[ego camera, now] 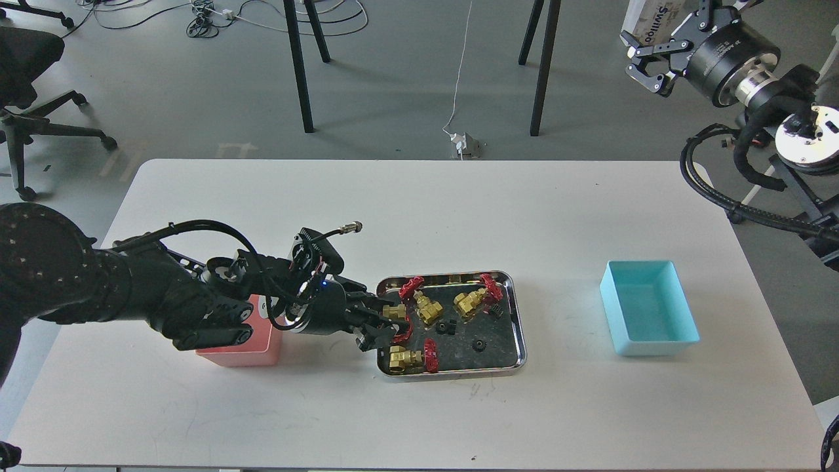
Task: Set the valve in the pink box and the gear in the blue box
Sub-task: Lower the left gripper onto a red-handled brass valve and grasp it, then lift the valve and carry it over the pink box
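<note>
Brass and red, the valve [395,319] is lying at the left end of the steel tray [518,328], and our left gripper [383,324] is reaching over the tray's left rim with its fingers set apart around this valve; we cannot tell whether they are touching it. Three more valves are lying in the tray: one near the front left corner [413,357], one toward the back left [423,303] and one toward the back right [475,298]. Small black gears [448,327] are sitting between them on the tray's dark floor, hard to make out. Our left arm is covering most of the pink box [252,351], which is standing just left of the tray. The blue box [649,316] is standing well apart to the right. Our right gripper [645,56] is hanging off the table at upper right with its fingers spread. Everything is resting on a white table [419,216] over a grey floor with cables [210,16], table legs and an office chair [33,98].
</note>
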`<control>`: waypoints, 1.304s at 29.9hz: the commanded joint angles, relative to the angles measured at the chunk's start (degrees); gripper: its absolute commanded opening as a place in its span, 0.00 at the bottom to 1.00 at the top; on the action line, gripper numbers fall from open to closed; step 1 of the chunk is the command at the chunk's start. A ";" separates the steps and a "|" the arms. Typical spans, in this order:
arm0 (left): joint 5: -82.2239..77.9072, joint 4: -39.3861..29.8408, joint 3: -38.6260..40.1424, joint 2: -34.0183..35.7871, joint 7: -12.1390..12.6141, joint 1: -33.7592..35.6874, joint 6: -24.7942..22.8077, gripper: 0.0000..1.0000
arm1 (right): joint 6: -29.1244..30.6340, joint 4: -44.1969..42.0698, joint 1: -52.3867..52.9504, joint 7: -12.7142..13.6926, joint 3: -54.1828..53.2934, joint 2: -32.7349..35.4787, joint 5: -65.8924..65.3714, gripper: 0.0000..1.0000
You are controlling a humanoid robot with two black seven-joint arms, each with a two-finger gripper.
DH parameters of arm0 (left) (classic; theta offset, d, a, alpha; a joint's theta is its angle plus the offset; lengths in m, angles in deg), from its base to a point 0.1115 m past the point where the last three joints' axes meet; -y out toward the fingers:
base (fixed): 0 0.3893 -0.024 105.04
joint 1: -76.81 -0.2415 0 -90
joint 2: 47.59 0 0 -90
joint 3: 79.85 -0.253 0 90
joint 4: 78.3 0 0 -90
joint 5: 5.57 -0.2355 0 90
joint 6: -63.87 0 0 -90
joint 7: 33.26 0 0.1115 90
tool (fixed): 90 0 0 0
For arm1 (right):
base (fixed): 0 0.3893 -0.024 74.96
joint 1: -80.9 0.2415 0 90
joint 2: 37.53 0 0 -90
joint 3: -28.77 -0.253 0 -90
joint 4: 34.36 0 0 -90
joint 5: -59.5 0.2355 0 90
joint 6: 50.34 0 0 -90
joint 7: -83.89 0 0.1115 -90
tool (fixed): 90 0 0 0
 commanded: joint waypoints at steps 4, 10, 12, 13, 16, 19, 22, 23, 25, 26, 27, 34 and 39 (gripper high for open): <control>-0.01 -0.01 0.10 -0.05 0.00 0.17 0.01 0.27 | -0.04 0.04 -0.22 0.01 -0.18 0.08 0.00 1.00; -0.01 -0.01 0.10 -0.05 0.00 0.70 0.10 0.18 | -0.04 0.04 -0.31 -0.08 -0.26 0.08 0.00 1.00; -0.01 -0.01 0.19 -0.05 0.00 0.79 0.18 0.16 | -0.04 0.04 -0.40 -0.08 -0.26 0.08 0.00 1.00; -0.01 -0.01 0.19 -0.05 0.00 0.87 0.18 0.15 | -0.04 0.04 -0.40 -0.08 -0.26 0.08 0.00 1.00; -0.01 -0.01 0.71 0.04 0.00 0.96 1.06 0.13 | -0.04 0.04 -0.75 -0.17 -0.26 0.08 0.00 1.00; -0.09 -0.28 1.42 0.30 0.00 0.96 1.68 0.11 | -0.04 0.04 -0.84 -0.17 -0.26 0.00 0.00 1.00; -0.71 -0.28 1.42 0.48 0.00 1.14 1.68 0.11 | -0.04 0.04 -0.84 -0.26 -0.26 0.00 0.00 1.00; -0.80 -0.28 1.42 0.56 0.00 1.23 1.68 0.11 | -0.04 0.04 -0.84 -0.26 -0.26 0.00 0.00 1.00; -0.80 -0.71 1.42 0.74 0.00 1.84 1.68 0.10 | -0.04 0.04 -0.75 -0.26 -0.35 0.00 0.00 1.00; -0.80 -0.80 1.42 0.83 0.00 2.10 1.68 0.10 | -0.04 0.04 -0.75 -0.26 -0.35 0.00 0.00 1.00; -0.80 -0.80 1.42 0.92 0.00 2.28 1.68 0.10 | -0.04 0.04 -0.84 -0.26 -0.44 0.00 0.00 1.00; -0.88 -4.83 1.51 5.21 0.00 6.40 1.68 0.09 | -0.21 0.30 -0.75 -0.17 -0.96 0.08 0.00 1.00; -2.02 -12.39 2.20 13.73 0.00 11.94 2.12 0.09 | -3.28 2.49 2.14 -0.08 -1.32 0.08 0.09 1.00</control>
